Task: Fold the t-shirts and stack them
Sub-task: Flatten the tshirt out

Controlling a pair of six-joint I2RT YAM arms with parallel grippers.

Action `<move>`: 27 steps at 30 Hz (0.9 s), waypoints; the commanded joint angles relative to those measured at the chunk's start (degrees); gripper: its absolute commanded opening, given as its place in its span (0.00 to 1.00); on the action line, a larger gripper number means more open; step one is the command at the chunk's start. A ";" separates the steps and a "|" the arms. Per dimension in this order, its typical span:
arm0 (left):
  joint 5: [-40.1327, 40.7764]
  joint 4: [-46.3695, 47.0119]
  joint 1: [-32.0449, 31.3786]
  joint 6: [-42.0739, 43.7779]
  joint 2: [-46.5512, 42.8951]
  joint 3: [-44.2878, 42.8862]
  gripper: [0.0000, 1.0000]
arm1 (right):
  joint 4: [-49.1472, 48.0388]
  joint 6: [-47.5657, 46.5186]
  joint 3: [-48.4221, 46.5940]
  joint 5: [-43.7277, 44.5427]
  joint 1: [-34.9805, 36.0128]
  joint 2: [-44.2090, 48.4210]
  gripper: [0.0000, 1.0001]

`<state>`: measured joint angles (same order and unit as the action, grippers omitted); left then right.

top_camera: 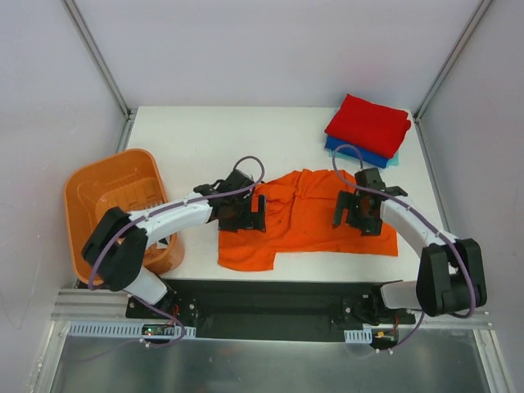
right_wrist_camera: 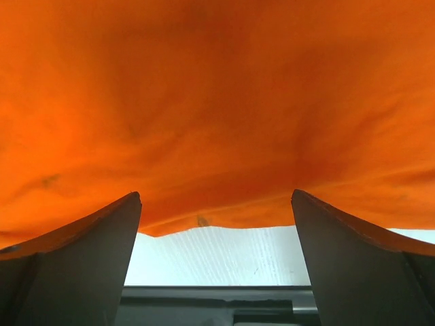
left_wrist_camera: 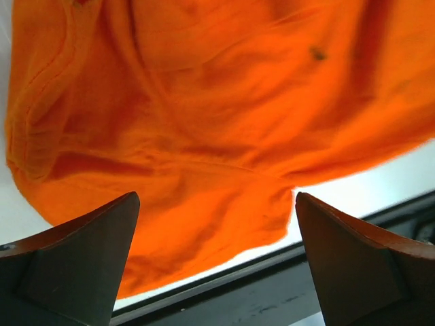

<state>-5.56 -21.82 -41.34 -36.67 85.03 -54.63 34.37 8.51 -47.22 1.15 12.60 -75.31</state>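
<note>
We had our left pincer [left_wrist_camera: 216, 197] and right pincer [right_wrist_camera: 215, 195] both spread wide, empty, over the soft, rumpled orange shirt [top_camera: 303, 217]; the folded red shirt [top_camera: 368, 124] mostly hid the blue shirt [top_camera: 363, 154].

— What sort of place is this?
— A robot lab cell, not a home. The white table [top_camera: 205, 131] stands boxed in by plain pale panels [top_camera: 262, 49], with bare metal frame posts [top_camera: 98, 57] rising at the upper left and upper right.
— What else shows it?
— Along the bottom of the frame, a slotted aluminium rail [top_camera: 106, 329] and a black base plate [top_camera: 270, 299] carry two robot arms [top_camera: 168, 217] bolted side by side.
</note>
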 commanded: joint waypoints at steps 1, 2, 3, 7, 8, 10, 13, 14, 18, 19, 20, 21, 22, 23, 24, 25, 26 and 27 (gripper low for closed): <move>-3.49 3.27 0.03 -2.09 7.15 0.14 0.99 | -4.40 2.12 0.30 -5.98 2.07 -5.88 0.97; -3.40 3.45 0.12 -2.01 8.47 -0.47 0.99 | -4.23 2.03 -0.32 -5.98 2.25 -7.47 0.97; -3.23 3.37 0.47 -1.48 11.09 -1.78 0.99 | -4.31 1.95 -1.28 -5.89 2.34 -9.22 0.97; -2.61 3.45 3.63 -0.25 16.21 -4.60 0.99 | -3.17 1.86 -7.34 -4.93 2.52 -18.62 0.97; -2.96 3.46 4.59 -0.08 18.13 -5.22 0.99 | -2.56 1.68 -10.32 -4.49 2.52 -20.04 0.97; -3.84 3.45 8.37 0.10 19.90 -6.71 0.99 | -1.33 1.51 -13.75 -2.56 2.43 -24.33 0.97; -5.24 3.45 12.67 1.59 23.06 -10.05 0.99 | 0.08 0.80 -20.09 -1.68 1.99 -29.52 0.97; -6.21 3.37 13.30 2.99 24.29 -11.19 0.99 | 0.61 0.54 -23.15 -1.59 1.82 -30.59 0.97; -8.67 3.37 14.10 5.90 25.09 -17.25 0.99 | 2.63 0.36 -29.05 1.83 -0.11 -34.03 0.97; -8.94 3.37 14.10 6.25 24.83 -17.96 0.99 | 2.98 0.45 -29.68 1.93 -0.29 -33.77 0.97; -9.20 3.37 14.10 6.78 23.52 -18.31 0.99 | 3.24 0.36 -29.94 1.93 -0.47 -33.24 0.97; -9.46 3.37 14.10 6.96 22.64 -18.67 0.99 | 3.25 0.02 -29.51 2.28 -0.56 -31.24 0.97; -9.38 3.37 14.10 7.04 21.59 -18.50 0.99 | 3.25 -0.16 -29.16 2.45 -0.47 -30.00 0.97; -9.38 3.37 14.01 7.05 18.88 -18.15 0.99 | 2.99 -0.34 -28.55 2.46 -0.47 -28.59 0.97; -9.20 3.45 13.92 6.96 17.11 -16.66 0.99 | 2.98 -0.43 -27.67 2.63 -0.47 -25.36 0.97; -8.68 3.37 13.66 6.70 15.35 -15.60 0.99 | 2.90 -0.51 -25.49 2.81 -0.47 -23.41 0.97; -8.07 3.37 12.96 5.91 11.16 -14.38 1.00 | 2.20 -0.43 -23.81 2.89 -0.47 -21.22 0.97; -7.63 3.28 12.61 5.38 8.86 -11.32 0.99 | 1.67 0.18 -21.97 3.77 -0.38 -16.41 0.97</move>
<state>-14.66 -17.85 -27.46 -31.99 105.65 -70.50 35.53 8.91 -73.41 2.37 11.99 -105.38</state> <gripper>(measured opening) 0.993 0.966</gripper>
